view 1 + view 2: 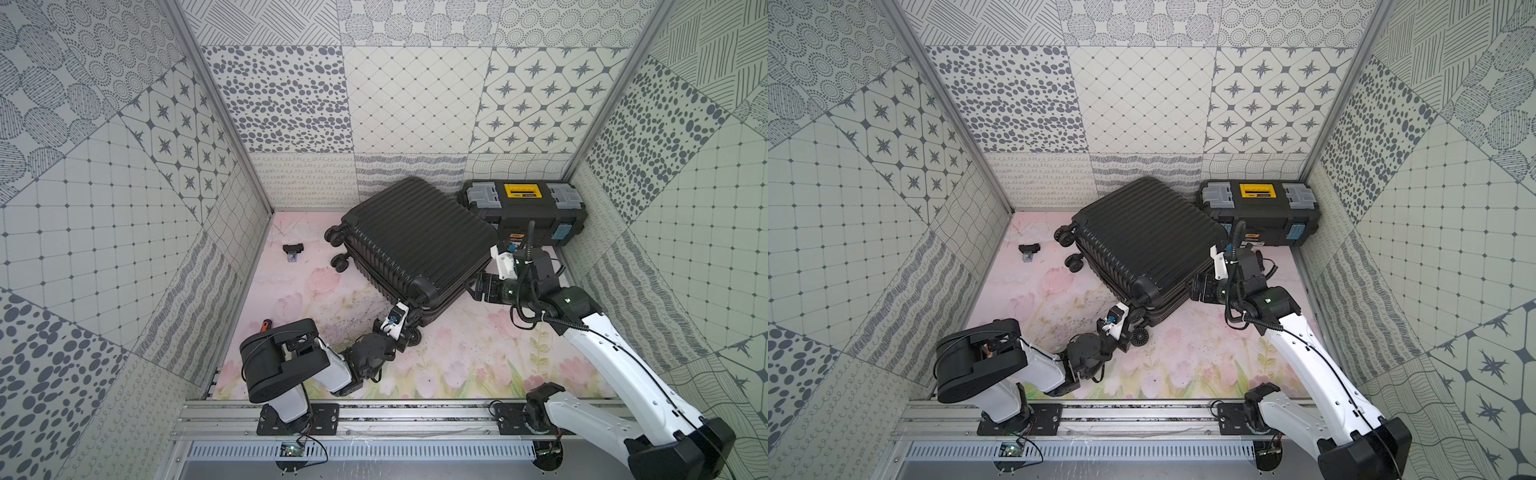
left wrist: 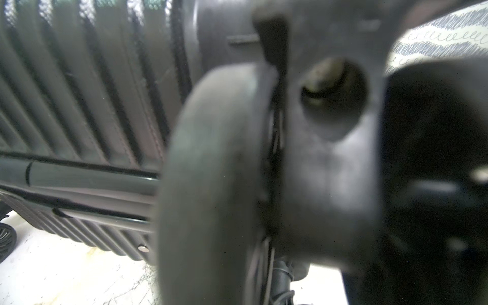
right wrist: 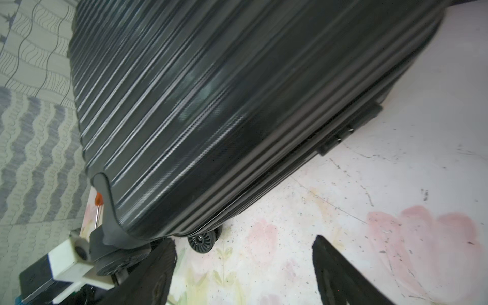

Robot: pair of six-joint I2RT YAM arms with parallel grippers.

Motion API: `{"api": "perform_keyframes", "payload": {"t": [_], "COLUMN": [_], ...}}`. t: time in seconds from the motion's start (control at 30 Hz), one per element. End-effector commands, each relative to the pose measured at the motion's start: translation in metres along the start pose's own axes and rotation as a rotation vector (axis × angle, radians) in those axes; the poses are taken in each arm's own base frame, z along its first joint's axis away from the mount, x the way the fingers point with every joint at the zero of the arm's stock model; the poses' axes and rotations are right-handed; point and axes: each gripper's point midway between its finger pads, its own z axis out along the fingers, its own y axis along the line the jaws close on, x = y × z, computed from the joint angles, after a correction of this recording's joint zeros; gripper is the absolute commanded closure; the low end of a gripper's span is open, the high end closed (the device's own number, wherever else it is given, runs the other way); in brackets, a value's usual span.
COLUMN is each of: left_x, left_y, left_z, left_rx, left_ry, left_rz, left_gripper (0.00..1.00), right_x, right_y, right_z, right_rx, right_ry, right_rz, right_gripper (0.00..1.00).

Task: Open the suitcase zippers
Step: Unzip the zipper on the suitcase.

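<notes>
L pincer (image 1: 409, 322) sits low-centre of frame, pushed in at the suitcase's (image 1: 415, 241) nearest corner, right by a caster wheel (image 1: 414, 336). Jaws clenched tight. Can't tell whether anything is pinched btw them, since its wrist cam is filled w/ the blurred caster wheel (image 2: 211, 184) and the wheel bracket (image 2: 330, 163). R pincer (image 1: 478, 286) is right of centre, released, jaws wide apart. Its fingers (image 3: 153, 274) point at the case's long right-hand side, close but not touching, w/ only bare floor mat (image 3: 396, 184) btw them.

Suitcase lies flat on a broad face, mid-frame and skewed, wheel end facing lower left, both shells shut together. Zippers (image 2: 92, 167) show as dark seam lines round the narrow side, next to the ribbed shell. Pulls are too blurred to pick out. Seam is just beyond L pincer w/ wheel + bracket in the way, and straight ahead of R pincer w/ nothing between.

Around:
- Black toolbox (image 1: 523, 208) w/ yellow + grey lid parts is upper right, against the back wall, just beside the case's far corner; contact not clear.
- Orange-handled screwdriver (image 1: 266, 324) lies on the mat at lower left, half hidden behind L arm.
- Small black part (image 1: 293, 251) lies left of the case, well apart.
</notes>
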Motion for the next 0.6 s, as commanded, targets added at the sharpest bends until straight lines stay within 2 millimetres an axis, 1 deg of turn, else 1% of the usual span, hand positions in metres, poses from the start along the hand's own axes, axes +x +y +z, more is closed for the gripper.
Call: {"api": "perform_keyframes", "payload": {"t": [0.0, 0.13, 0.2, 0.27, 0.33, 0.37, 0.43, 0.57], "left_x": [-0.009, -0.01, -0.013, -0.015, -0.017, -0.017, -0.016, -0.014], "left_y": [0.001, 0.0, -0.003, -0.008, -0.011, -0.012, -0.013, -0.021], "left_z": [-0.002, -0.006, -0.009, -0.012, -0.015, -0.016, -0.018, -0.02], "left_rx": [0.019, 0.03, 0.041, 0.054, 0.062, 0.066, 0.068, 0.09], "left_ry": [-0.036, -0.041, -0.05, -0.058, -0.064, -0.064, -0.063, -0.059], "left_rz": [0.01, 0.036, 0.054, 0.073, 0.085, 0.091, 0.101, 0.131], "left_gripper": [1.0, 1.0, 1.0, 1.0, 1.0, 1.0, 1.0, 1.0], "right_x": [0.007, 0.024, 0.031, 0.034, 0.038, 0.04, 0.042, 0.046], "right_y": [0.034, 0.079, 0.094, 0.099, 0.098, 0.095, 0.092, 0.095], "right_z": [0.007, 0.019, 0.025, 0.03, 0.034, 0.036, 0.039, 0.047], "right_rx": [-0.082, -0.15, -0.155, -0.137, -0.117, -0.1, -0.081, -0.08], "right_ry": [0.067, 0.152, 0.184, 0.198, 0.209, 0.213, 0.224, 0.243], "right_rz": [-0.066, -0.163, -0.2, -0.222, -0.233, -0.238, -0.241, -0.236], "right_gripper": [0.18, 0.19, 0.2, 0.2, 0.22, 0.26, 0.37, 0.66]}}
